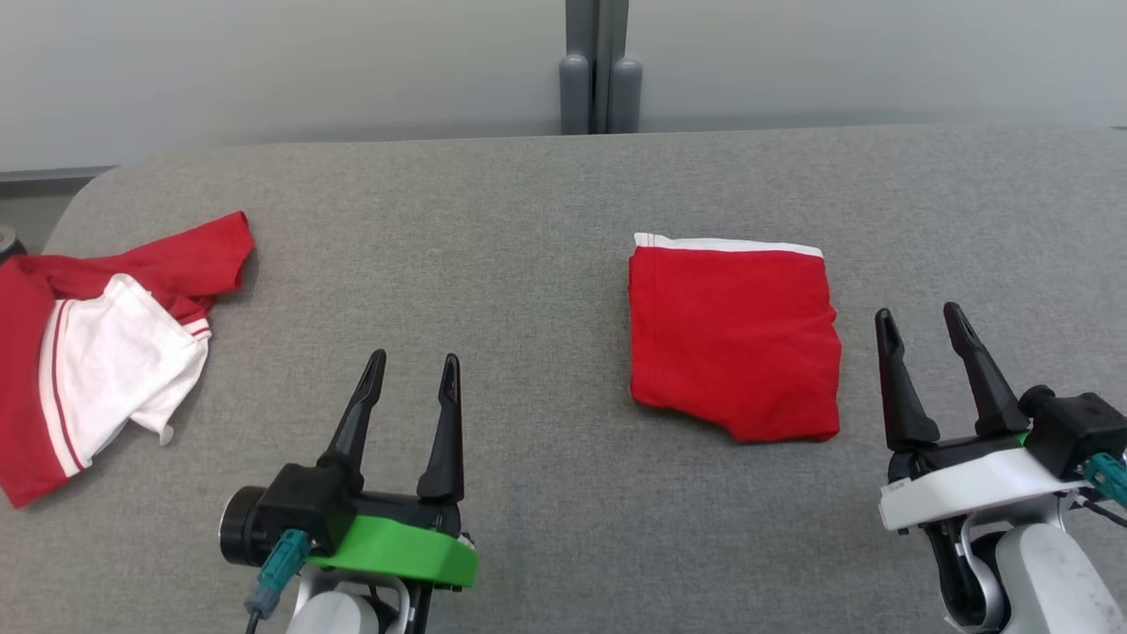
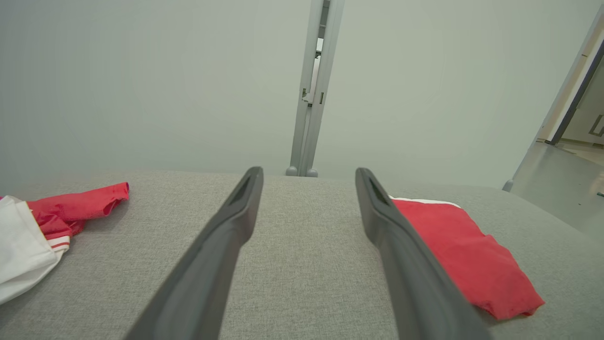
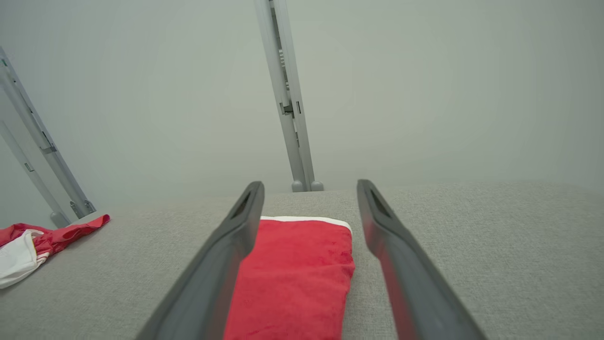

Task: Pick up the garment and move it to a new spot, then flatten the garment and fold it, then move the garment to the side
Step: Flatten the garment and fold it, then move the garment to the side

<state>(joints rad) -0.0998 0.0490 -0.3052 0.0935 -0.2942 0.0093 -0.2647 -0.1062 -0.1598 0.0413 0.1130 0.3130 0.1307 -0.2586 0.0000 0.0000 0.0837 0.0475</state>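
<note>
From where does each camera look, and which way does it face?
Head view: on the head, facing forward and down at the grey surface; the left tool and right tool show, both open.
Left wrist view: on the left wrist, facing along its own fingers toward the wall.
Right wrist view: on the right wrist, facing along its fingers over the folded red garment.
All three share that garment.

The right gripper (image 3: 309, 185), fingers (image 3: 222, 255) spread, looks over the folded red garment (image 3: 292, 278); far left lies seemingly another crumpled garment (image 3: 23, 245).
</note>
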